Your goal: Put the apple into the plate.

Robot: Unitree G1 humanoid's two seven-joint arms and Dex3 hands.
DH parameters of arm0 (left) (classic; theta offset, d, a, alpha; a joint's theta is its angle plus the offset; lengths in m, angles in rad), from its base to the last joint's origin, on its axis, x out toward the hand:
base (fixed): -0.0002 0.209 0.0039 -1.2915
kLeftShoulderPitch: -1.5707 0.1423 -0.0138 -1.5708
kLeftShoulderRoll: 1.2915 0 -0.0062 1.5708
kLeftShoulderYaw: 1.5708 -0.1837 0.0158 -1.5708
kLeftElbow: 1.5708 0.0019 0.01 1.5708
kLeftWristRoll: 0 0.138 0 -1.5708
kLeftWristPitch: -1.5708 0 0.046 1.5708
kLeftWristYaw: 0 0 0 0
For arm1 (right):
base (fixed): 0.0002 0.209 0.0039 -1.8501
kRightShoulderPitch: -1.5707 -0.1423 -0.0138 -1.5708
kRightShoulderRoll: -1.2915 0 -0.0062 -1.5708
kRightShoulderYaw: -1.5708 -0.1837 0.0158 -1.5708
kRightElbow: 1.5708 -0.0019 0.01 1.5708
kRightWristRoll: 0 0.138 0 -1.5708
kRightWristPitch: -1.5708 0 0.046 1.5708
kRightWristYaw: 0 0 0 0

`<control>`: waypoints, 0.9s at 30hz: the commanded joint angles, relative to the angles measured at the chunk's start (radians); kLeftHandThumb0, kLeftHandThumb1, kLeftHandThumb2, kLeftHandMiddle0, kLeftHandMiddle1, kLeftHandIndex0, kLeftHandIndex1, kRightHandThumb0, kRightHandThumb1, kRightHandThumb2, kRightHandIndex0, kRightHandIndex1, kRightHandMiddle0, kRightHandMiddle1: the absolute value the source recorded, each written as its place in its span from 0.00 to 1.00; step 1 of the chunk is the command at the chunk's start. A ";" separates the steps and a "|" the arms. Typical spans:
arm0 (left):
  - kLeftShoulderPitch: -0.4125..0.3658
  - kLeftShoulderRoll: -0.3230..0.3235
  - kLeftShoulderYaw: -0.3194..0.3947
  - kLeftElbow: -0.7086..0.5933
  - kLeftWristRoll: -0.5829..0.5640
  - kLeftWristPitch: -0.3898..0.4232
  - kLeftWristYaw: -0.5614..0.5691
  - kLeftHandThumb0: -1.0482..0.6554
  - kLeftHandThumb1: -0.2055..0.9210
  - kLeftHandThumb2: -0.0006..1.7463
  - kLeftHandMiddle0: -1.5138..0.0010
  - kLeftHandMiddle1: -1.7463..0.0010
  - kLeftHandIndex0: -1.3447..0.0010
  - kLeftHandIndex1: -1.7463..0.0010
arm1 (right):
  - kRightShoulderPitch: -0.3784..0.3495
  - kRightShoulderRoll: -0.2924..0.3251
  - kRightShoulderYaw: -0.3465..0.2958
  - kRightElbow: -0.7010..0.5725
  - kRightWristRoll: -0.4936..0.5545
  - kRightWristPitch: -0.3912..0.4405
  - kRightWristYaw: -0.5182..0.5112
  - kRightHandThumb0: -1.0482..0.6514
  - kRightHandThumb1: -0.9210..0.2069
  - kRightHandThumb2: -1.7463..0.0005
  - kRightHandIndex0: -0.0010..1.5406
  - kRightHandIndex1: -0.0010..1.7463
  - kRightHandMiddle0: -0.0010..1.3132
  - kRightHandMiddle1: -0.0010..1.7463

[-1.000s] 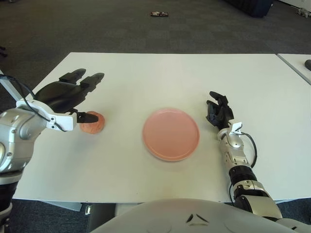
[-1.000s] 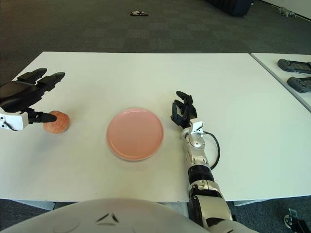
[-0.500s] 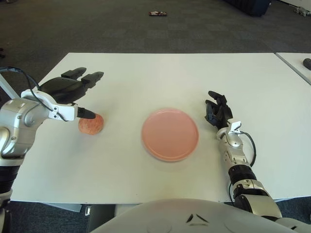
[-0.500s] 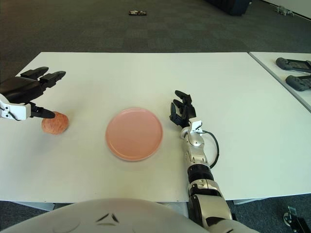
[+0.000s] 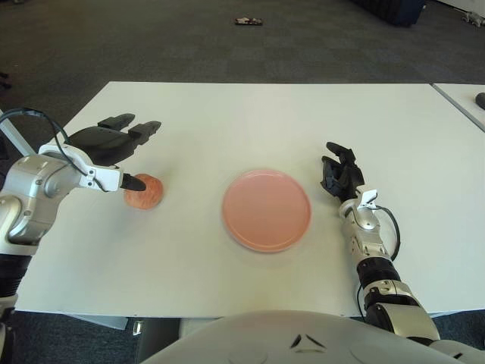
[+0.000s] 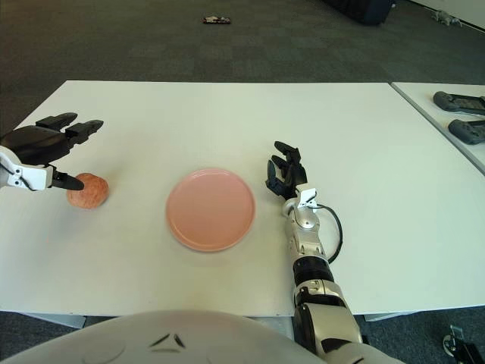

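A reddish apple (image 5: 144, 191) lies on the white table (image 5: 250, 121), left of the pink plate (image 5: 266, 209). My left hand (image 5: 121, 152) hovers just left of and above the apple, fingers spread open, its thumb tip next to the apple's left side; it holds nothing. The apple also shows in the right eye view (image 6: 88, 190), as does the plate (image 6: 211, 209). My right hand (image 5: 340, 174) rests on the table just right of the plate, fingers relaxed and empty.
The table's left edge is close behind my left arm. A second table (image 6: 447, 114) at the right carries dark controllers (image 6: 459, 103). Dark carpet lies beyond the far edge.
My left hand has drawn slightly back to the left and lowered beside the apple. The apple, plate and right hand have hardly moved.
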 commanded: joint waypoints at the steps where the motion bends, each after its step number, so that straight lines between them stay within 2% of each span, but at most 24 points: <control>1: -0.043 0.003 -0.042 0.035 0.034 0.006 0.009 0.00 1.00 0.09 1.00 1.00 1.00 1.00 | 0.028 0.007 -0.003 0.042 0.013 0.052 0.009 0.34 0.19 0.48 0.14 0.46 0.00 0.52; 13: -0.071 0.000 -0.132 0.083 0.101 0.020 -0.001 0.00 1.00 0.07 1.00 1.00 1.00 1.00 | 0.029 0.006 -0.016 0.048 0.023 0.043 0.015 0.34 0.18 0.49 0.14 0.46 0.00 0.55; 27: -0.122 0.004 -0.220 0.133 0.176 0.028 -0.028 0.00 1.00 0.11 1.00 1.00 1.00 1.00 | 0.025 0.004 -0.029 0.060 0.024 0.032 0.026 0.33 0.17 0.49 0.13 0.46 0.00 0.56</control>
